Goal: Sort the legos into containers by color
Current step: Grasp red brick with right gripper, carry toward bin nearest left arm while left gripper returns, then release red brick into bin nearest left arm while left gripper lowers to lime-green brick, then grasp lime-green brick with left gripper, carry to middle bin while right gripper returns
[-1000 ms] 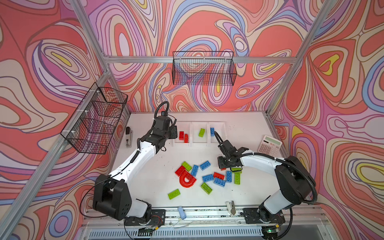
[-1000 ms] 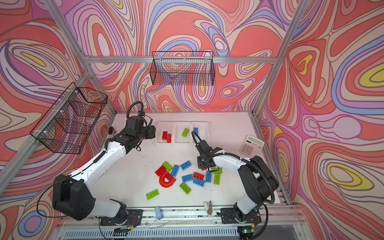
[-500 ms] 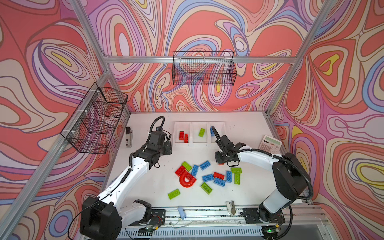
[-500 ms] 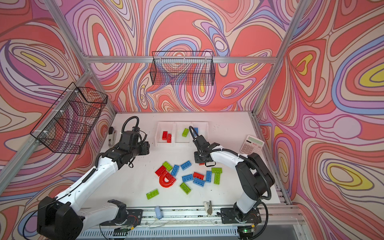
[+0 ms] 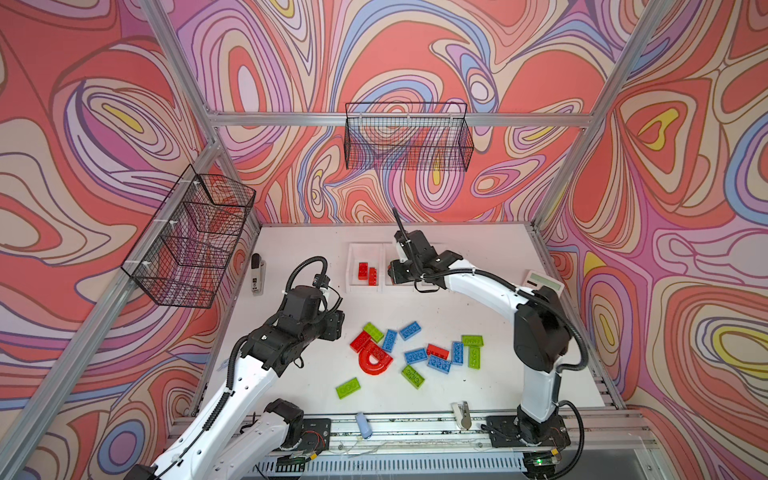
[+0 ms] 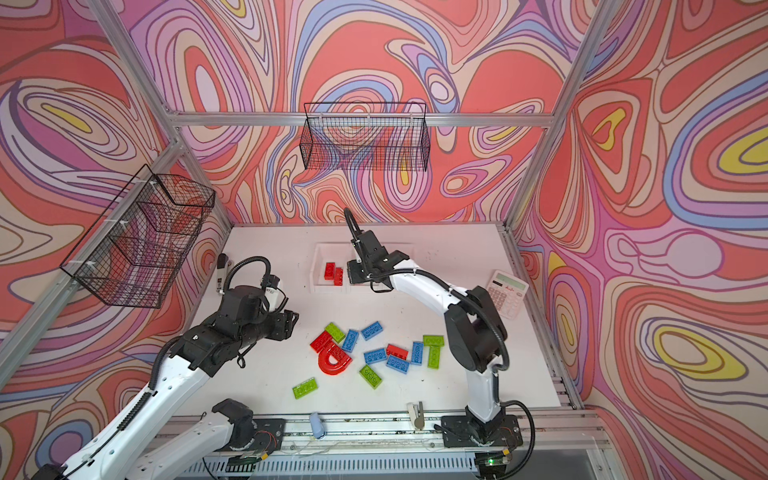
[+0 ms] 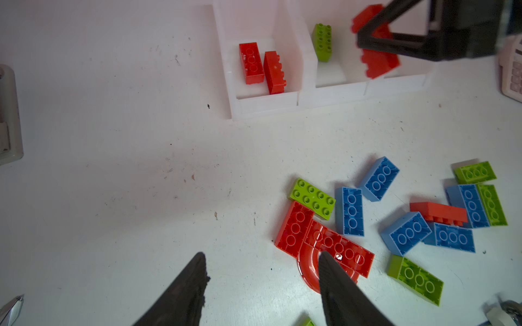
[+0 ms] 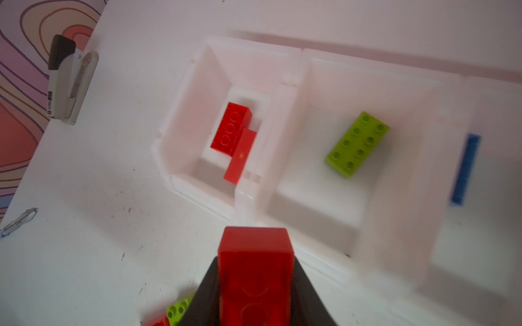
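Clearance check: one lane open, two zones obstructed.
Bare tabletop (image 7: 113, 169) is lying open between the left claw (image 7: 261, 254) and the containers (image 7: 308, 93). The right claw (image 8: 255, 259), gripping a red brick (image 7: 380, 66), is hanging over the middle and right compartments, blocking entry there; the leftmost compartment (image 5: 352, 266) is standing clear from above. The brick pile (image 5: 415, 353) is sitting packed, pieces touching, leaving scant finger gaps. Stapler (image 5: 257, 274) and calculator (image 5: 542, 282) are flanking the tabletop's side edges.

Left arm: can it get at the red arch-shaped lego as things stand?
Probably yes: the left gripper is open, empty and near the red arch-shaped lego, with nothing between. A red rectangular brick lies against it, so gripping may be tight.
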Controlling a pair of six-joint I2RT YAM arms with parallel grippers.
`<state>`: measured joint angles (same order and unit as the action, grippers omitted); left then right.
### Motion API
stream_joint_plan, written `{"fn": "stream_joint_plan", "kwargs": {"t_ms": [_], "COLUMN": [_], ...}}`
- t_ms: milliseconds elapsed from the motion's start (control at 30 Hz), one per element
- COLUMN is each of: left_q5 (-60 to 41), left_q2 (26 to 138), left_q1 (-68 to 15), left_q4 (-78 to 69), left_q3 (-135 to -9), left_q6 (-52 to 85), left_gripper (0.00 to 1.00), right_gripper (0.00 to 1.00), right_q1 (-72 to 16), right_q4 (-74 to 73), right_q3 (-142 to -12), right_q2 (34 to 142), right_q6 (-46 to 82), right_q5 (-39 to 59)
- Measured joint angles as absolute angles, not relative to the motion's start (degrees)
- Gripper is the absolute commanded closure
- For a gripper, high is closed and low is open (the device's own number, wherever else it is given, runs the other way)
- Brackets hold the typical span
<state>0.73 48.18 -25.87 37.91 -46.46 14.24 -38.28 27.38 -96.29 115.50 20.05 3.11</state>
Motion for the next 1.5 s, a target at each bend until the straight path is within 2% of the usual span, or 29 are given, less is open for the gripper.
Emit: {"fn": "stream_joint_plan", "kwargs": {"t_ms": [167,267,333,467,633,767,933,1167,1500], "left_q5": [2.5,3.8,4.3,5.0,6.0,7.7,9.7,11.7,12.7], "left_q2": [45.6,44.8,44.3,44.4,44.8,44.4,45.4,51.6,55.3], "left_q1": [-31.8,-33.3,-33.7,-35.8,-40.5,-43.8,-49.7,-58.8,-64.5], "left_q4": [38.4,39.6,39.7,39.6,39.4,40.6,41.0,42.8,43.1], "left_q3": [-41.2,-40.0,-40.0,-39.6,-35.3,-33.1,-32.7,-32.7,-28.7], "left_q6": [18.4,20.1,21.0,24.0,30.1,34.7,38.5,40.6,47.3], "left_gripper": [0.35,0.35,0.35,0.36,0.37,0.37,0.35,0.35,0.35], "right_gripper": [0.72,0.61,0.51,0.39,0.37,0.37,0.37,0.35,0.35], "right_q1": [-39.4,-39.4,-39.4,-39.4,-39.3,-38.5,-33.8,-27.3,-26.7], "right_q4": [26.6,26.4,26.4,25.8,24.0,22.7,20.7,18.9,18.9], "right_q3": [-110.2,-115.2,-117.7,-119.3,-118.1,-110.2,-95.8,-84.4,-75.1], "right_q2": [128.4,132.6,134.5,135.5,135.1,130.1,117.2,101.5,95.7], "right_q6": [20.4,20.9,21.5,22.2,21.9,21.6,21.7,20.5,19.5], "right_q5": [5.5,6.3,6.7,7.3,7.1,6.6,5.9,3.4,2.8]}}
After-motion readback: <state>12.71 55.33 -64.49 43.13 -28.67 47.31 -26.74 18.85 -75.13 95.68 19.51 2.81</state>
